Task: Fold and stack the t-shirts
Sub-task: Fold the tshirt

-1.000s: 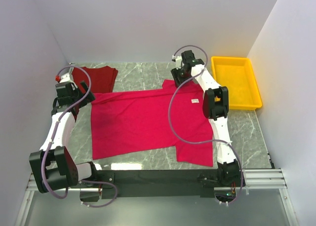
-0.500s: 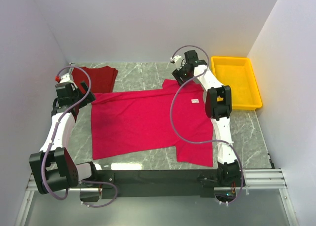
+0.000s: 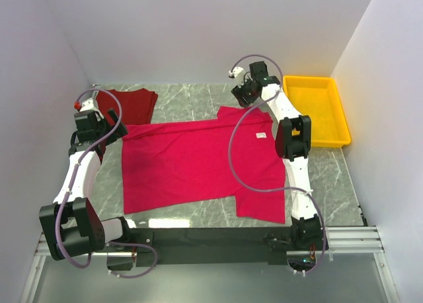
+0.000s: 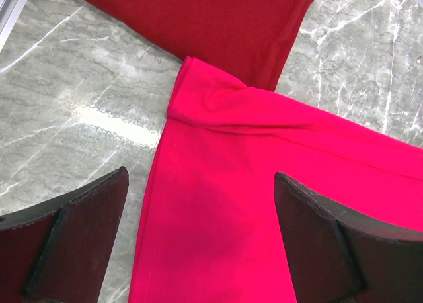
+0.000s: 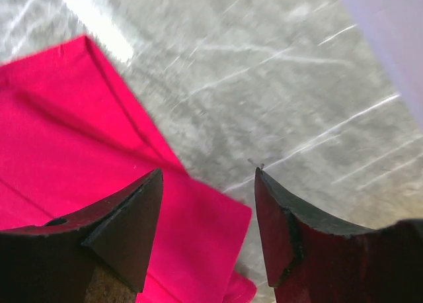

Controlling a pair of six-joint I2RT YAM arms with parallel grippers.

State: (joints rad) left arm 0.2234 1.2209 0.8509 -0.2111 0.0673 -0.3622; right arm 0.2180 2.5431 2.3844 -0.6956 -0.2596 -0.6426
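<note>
The crimson-pink t-shirt (image 3: 198,161) lies spread flat on the marble table, its white tag (image 3: 261,135) near the right edge. The brick-red t-shirt (image 3: 132,104) lies folded at the back left. My left gripper (image 3: 111,128) is open above the pink shirt's back left hem corner, with the brick-red shirt (image 4: 198,18) just beyond. My right gripper (image 3: 241,94) is open and empty above the pink shirt's back right sleeve corner (image 5: 218,230).
A yellow plastic tray (image 3: 338,128) stands at the right back of the table. White walls close in the left, back and right. The marble table (image 3: 192,94) shows bare between the two shirts and the back wall.
My right gripper has lifted and moved toward the back right, away from the pink shirt's sleeve. The left arm and both shirts have not moved.
</note>
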